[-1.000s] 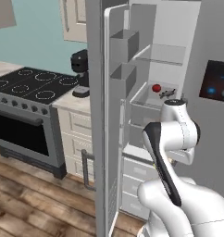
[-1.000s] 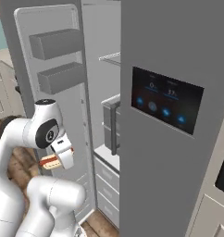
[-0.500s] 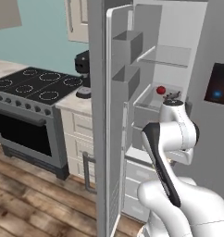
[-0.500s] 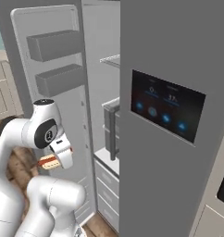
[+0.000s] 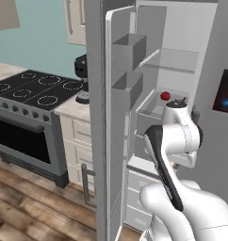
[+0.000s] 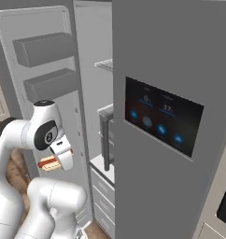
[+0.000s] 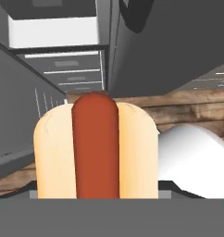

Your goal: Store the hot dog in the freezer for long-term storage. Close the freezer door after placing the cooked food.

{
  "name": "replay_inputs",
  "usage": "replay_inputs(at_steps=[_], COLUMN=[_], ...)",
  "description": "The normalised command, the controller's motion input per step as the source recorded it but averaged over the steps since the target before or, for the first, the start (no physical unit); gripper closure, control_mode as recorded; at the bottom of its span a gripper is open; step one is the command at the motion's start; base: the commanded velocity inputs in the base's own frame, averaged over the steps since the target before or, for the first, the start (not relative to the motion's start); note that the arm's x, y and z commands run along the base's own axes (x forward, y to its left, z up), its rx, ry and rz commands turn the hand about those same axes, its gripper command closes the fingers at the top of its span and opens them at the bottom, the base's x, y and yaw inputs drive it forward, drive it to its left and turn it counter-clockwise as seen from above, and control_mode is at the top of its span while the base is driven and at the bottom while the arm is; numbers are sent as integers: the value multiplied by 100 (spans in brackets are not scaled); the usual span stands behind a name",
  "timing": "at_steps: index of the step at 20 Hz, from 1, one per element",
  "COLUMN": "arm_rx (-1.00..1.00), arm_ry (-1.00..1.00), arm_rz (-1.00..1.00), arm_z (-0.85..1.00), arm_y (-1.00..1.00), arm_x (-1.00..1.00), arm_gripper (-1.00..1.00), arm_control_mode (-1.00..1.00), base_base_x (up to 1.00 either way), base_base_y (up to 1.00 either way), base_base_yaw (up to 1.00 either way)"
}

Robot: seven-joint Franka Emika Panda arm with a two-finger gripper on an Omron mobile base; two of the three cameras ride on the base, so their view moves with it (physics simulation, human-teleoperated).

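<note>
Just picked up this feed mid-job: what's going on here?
The arm is carrying the hot dog in its gripper, low in front of the open freezer. The freezer door stands wide open beside the arm. The hot dog is not yet inside, so both placing it and closing the door remain.

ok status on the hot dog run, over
Gripper shut on hot dog, low beside the arm. Freezer door open, freezer ahead. Nothing in the way.

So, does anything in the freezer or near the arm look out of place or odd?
Nothing stands out. The freezer door is open, its bins sit level, and the hot dog is held intact at the gripper, low beside the open freezer.
</note>
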Motion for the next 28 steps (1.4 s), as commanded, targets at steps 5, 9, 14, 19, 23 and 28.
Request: replay_inputs(at_steps=[5, 9, 14, 19, 23, 28], arm_rx=[0, 0, 0, 0, 0, 0], arm_ry=[0, 0, 0, 0, 0, 0], arm_rz=[0, 0, 0, 0, 0, 0], arm_z=[0, 0, 0, 0, 0, 0], arm_y=[0, 0, 0, 0, 0, 0], arm_x=[0, 0, 0, 0, 0, 0], arm_gripper=[100, 100, 100, 100, 100, 100], arm_control_mode=[100, 100, 100, 100, 100, 100], base_base_x=[53, 47, 64, 41, 5, 0], base_base_y=[0, 0, -1, -3, 4, 2], base_base_yaw=[0, 0, -6, -19, -10, 0])
